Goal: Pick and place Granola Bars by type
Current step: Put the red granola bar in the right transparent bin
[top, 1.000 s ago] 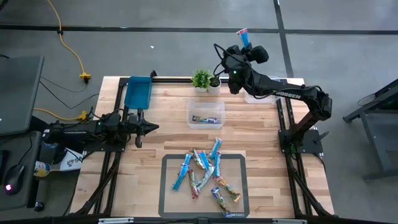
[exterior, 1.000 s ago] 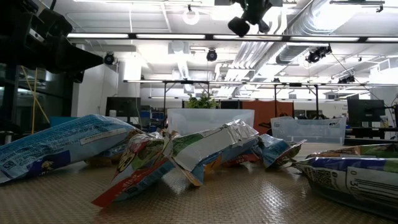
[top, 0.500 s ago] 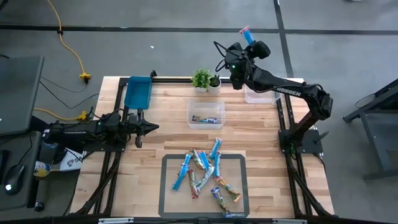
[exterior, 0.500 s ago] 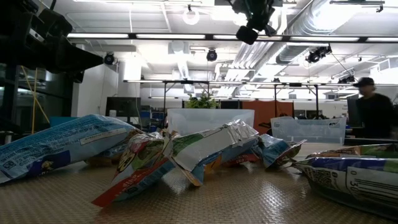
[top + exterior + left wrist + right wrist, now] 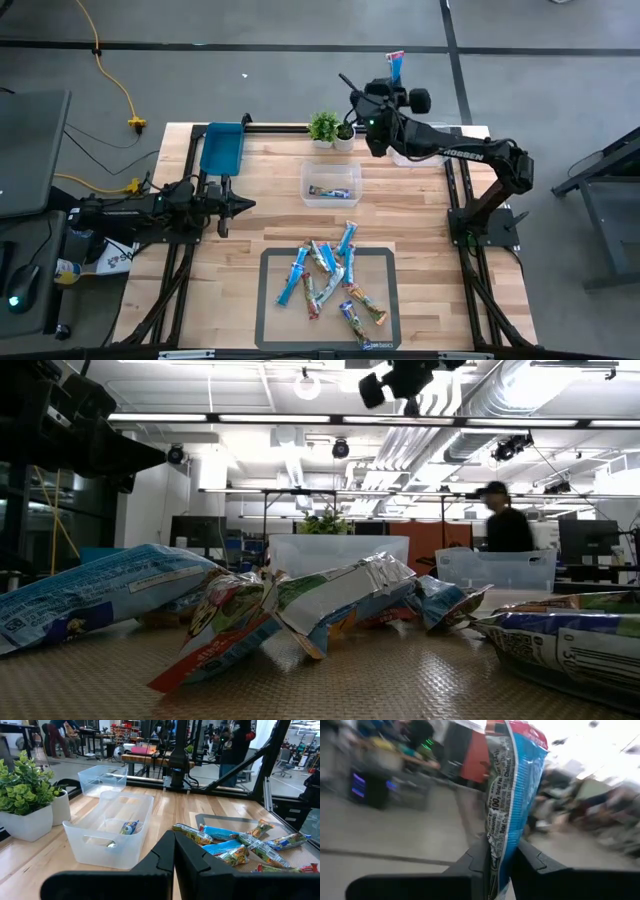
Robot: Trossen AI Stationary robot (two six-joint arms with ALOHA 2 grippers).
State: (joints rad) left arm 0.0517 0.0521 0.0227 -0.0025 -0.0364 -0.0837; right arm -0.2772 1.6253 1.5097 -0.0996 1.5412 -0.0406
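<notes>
My right gripper [image 5: 394, 80] is raised high over the table's far edge, shut on a light blue granola bar [image 5: 396, 63] with a red end [image 5: 520, 730]. More granola bars [image 5: 330, 285] lie heaped on a dark mat near the front edge. One bar [image 5: 330, 191] lies in the clear bin [image 5: 356, 175] at the table's middle. My left gripper [image 5: 246, 205] rests shut and level at the table's left, touching nothing; the left wrist view shows its fingers [image 5: 165, 865] together. My right gripper pinches the light blue bar near one end [image 5: 496, 845] between its two fingers. The fingers lie level and point toward the table's far side. The bar sticks out lengthwise past the fingertips, red end away from them, lifted clear of everything.
A second clear bin [image 5: 418, 155] stands at the far right, partly under the right arm. Two small potted plants [image 5: 328, 128] and a blue tray [image 5: 222, 147] stand along the far edge. A person [image 5: 505, 525] is in the room beyond the table.
My right gripper has rolled about its pointing line while staying high over the far edge. The light blue bar has turned with it, from slanting to nearly straight toward the far side in the high view. It stays shut on the bar.
</notes>
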